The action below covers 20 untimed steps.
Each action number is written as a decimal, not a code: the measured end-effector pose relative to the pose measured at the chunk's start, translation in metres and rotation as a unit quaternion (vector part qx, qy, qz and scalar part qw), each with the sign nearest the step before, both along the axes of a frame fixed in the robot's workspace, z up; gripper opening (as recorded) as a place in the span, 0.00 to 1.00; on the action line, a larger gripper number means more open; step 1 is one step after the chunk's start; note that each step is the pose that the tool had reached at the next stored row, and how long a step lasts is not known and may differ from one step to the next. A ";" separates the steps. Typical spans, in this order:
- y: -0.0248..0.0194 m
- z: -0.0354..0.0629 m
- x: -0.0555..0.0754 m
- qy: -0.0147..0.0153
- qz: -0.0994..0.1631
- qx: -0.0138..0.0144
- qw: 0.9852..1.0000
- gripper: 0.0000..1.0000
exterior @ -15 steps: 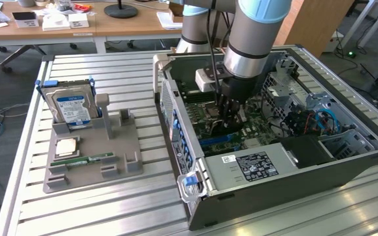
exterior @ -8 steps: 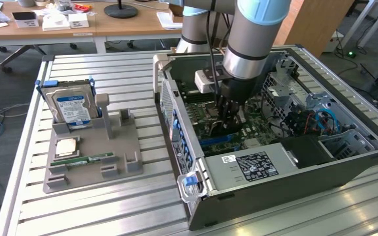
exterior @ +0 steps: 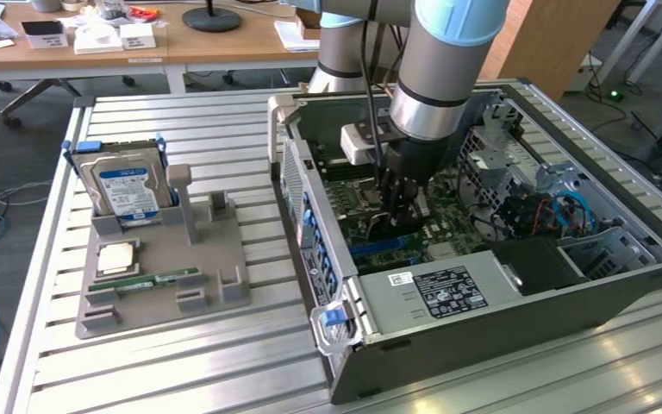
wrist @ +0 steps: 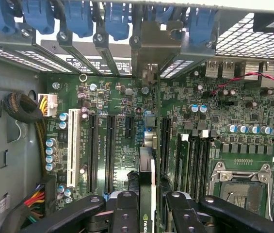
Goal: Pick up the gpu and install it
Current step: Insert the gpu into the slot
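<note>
Slatted aluminium table (exterior: 170, 362), open PC case (exterior: 515, 332) on it. Gripper (wrist: 149, 200) inside case, jaws narrowed, clamped on gpu (wrist: 147, 170), held edge-on just above motherboard (wrist: 127, 97) slot row. Step as I read it: install; card not visibly seated. I judge seating calls for card edge square over slot, straight press.

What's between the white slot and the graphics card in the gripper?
In the wrist view, two long black slots and one short black slot, all empty, lie between the white slot and the graphics card.
</note>
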State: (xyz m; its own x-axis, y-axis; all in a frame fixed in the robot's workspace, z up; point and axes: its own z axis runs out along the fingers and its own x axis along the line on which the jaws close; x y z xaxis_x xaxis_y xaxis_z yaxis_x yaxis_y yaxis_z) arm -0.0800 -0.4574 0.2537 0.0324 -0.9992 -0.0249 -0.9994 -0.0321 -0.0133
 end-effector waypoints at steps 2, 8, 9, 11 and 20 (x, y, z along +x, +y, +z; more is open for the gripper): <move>0.0000 -0.0006 0.000 0.000 0.000 0.000 1.000 0.26; 0.0000 -0.0023 0.000 0.000 0.000 0.000 1.000 0.26; 0.0000 -0.0026 0.000 0.000 0.000 0.000 1.000 0.26; 0.0000 -0.0031 0.000 0.000 0.000 0.000 1.000 0.26; 0.0000 -0.0058 -0.001 0.000 0.000 0.000 1.000 0.26</move>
